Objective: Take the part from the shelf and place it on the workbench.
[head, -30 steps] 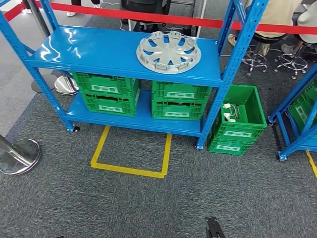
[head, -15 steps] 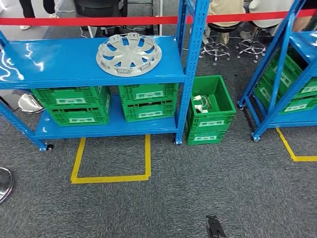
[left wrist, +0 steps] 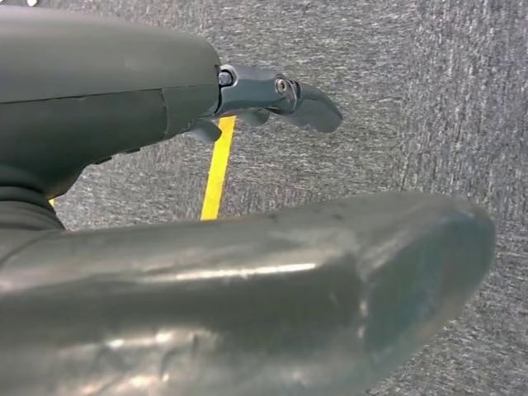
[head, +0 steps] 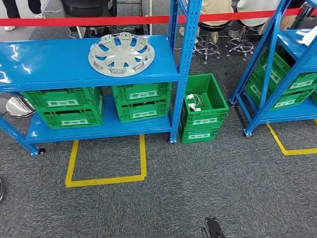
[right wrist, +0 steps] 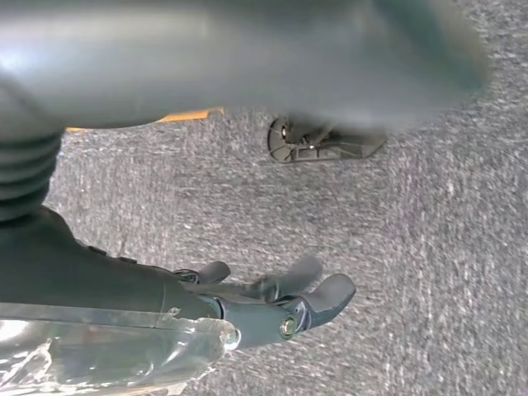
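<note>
The left hand [left wrist: 249,214] hangs low over grey carpet, thumb and fingers apart with nothing between them; the right hand [right wrist: 205,305] hangs the same way, fingers loosely extended and holding nothing. Both arms appear to be down at the robot's sides because it stands well short of the rack, so a reach is not yet possible.

The part, a silver wheel cover [head: 121,53], lies flat on the top board of the blue shelf rack [head: 56,67], towards its right-hand end, well apart from either hand. It rests hollow side up, spokes and rim clips showing, which should leave the rim free to grasp from the front edge.

Below it, green crates [head: 108,104] sit in stacked pairs on the lower board. Another green crate [head: 203,111] stands on the floor just beside the rack's right post, holding small white pieces too small to identify. A yellow tape outline [head: 106,171] marks the carpet in front of the rack, probably a standing spot. A second blue rack [head: 271,64] is cut off at the right edge. Red barrier tape [head: 85,21] runs behind, and seated people beyond it are cropped at the top. No workbench can be made out.
</note>
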Motion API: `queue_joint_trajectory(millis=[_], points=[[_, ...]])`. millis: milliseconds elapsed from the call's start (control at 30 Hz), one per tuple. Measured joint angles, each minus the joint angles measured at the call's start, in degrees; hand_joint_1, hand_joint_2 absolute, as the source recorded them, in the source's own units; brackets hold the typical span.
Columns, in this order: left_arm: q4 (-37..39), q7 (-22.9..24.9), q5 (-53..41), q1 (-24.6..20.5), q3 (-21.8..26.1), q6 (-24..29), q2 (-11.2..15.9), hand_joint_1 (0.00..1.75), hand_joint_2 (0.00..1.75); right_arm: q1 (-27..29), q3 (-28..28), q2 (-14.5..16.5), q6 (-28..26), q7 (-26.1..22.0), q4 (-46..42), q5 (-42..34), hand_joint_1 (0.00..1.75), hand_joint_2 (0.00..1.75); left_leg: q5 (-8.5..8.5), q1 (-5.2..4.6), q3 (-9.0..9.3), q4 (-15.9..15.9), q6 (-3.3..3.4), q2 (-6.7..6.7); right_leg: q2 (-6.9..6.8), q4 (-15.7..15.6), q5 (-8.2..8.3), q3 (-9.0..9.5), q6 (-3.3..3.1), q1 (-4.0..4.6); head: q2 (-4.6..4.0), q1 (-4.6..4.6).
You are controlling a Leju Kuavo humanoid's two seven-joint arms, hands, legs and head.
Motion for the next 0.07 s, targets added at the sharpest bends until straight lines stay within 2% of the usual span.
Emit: queue_joint_trajectory(millis=[67], points=[[0.0, 0.0, -0.03, -0.02, 0.02, -0.02, -0.03, 0.0, 0.0, -0.12, 0.0, -0.01, -0.09, 0.09, -0.01, 0.0, 0.0, 1.75, -0.01, -0.13, 0.05, -0.14, -0.54, 0.05, 0.01, -0.9, -0.04, 0.52, -0.35, 0.25, 0.0, -0.05]])
